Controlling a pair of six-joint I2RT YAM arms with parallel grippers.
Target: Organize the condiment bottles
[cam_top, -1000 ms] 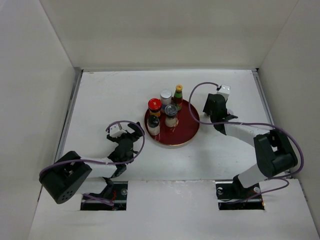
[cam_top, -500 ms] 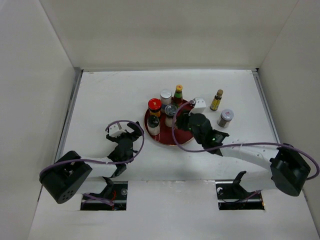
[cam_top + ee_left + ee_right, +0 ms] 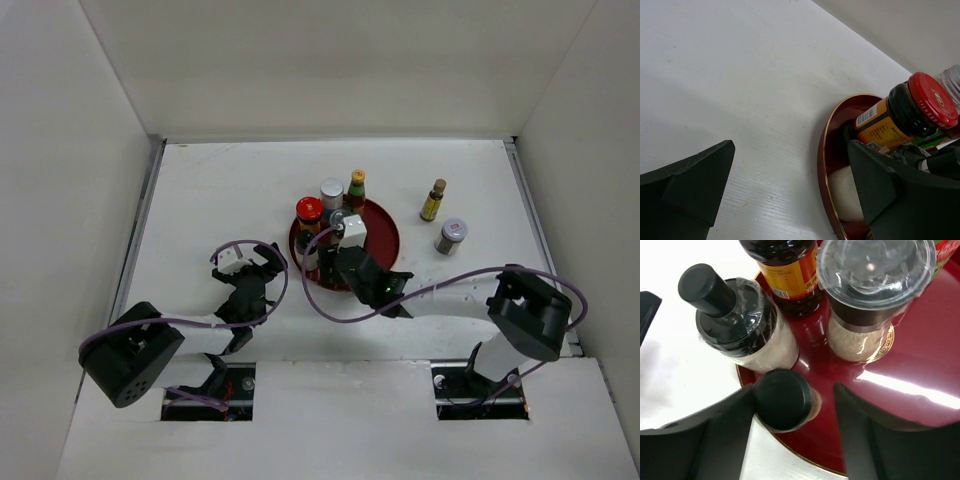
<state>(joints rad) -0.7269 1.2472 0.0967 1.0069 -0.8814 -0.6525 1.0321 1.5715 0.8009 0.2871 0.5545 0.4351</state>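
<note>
1. Top external: the counter (image 3: 220,190) carries a red tray (image 3: 382,232). A slim yellow-labelled bottle (image 3: 433,200) and a silver-lidded jar (image 3: 452,236) stand off the tray, at its 2 to 3 o'clock.
2. Left pincer (image 3: 790,150): released and empty, near the tray's 8 o'clock.
3. Right pincer (image 3: 795,390): spread astride a black-capped bottle (image 3: 782,400). One finger appears to touch it; the other stands apart.
4. That bottle stands upright at the tray rim, long axis vertical, cap up, at 7 o'clock in the right wrist view.
5. Risk: an off-centre closure could tip it over the rim or knock the wrapped jar (image 3: 747,335) just beside it.
</note>
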